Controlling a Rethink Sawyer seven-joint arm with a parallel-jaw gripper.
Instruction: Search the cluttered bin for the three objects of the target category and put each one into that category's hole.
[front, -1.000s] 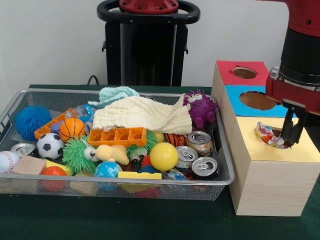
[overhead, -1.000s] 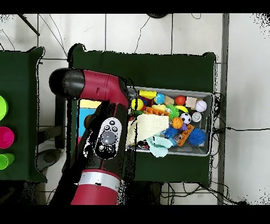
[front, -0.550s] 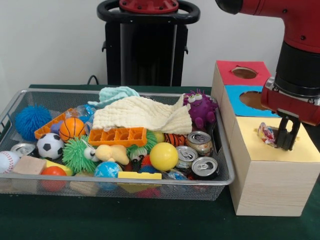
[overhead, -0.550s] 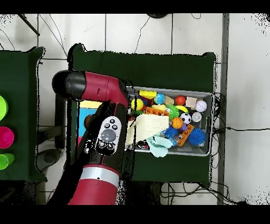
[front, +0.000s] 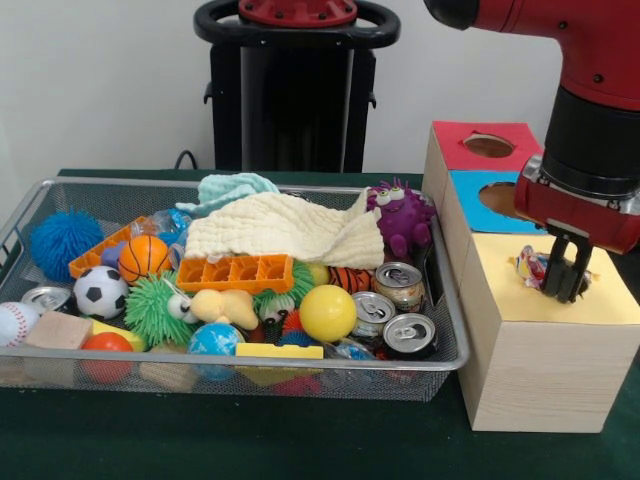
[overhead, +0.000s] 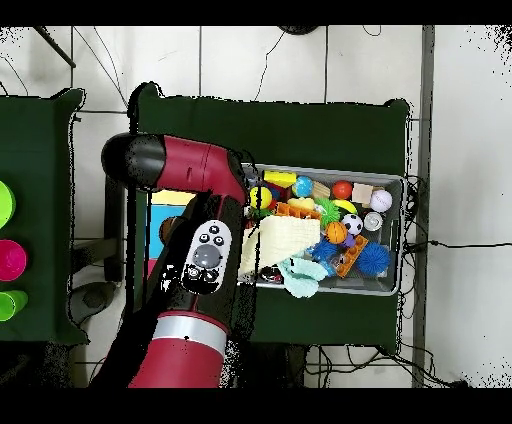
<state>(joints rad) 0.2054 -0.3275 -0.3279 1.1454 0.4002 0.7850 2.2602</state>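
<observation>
Tool (front: 566, 287) over yellow hole (front: 575, 285) of wooden box (front: 540, 350), fingers close together, touching crinkly wrapper (front: 531, 267); grip unclear.

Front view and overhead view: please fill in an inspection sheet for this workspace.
Surface: dark green table cover.
Job's things: wooden sorting box with red, blue and yellow tops; a crinkly wrapper sits at the yellow hole. Wire bin beside it.
Clutter: balls, drink cans, cream cloth, purple plush monster, orange trays.
Grippers: claw over the yellow hole, beside the wrapper; open or shut unclear.
Cables: black cables on the tiled floor, overhead view.
Surroundings: white wall, black pedestal.
</observation>
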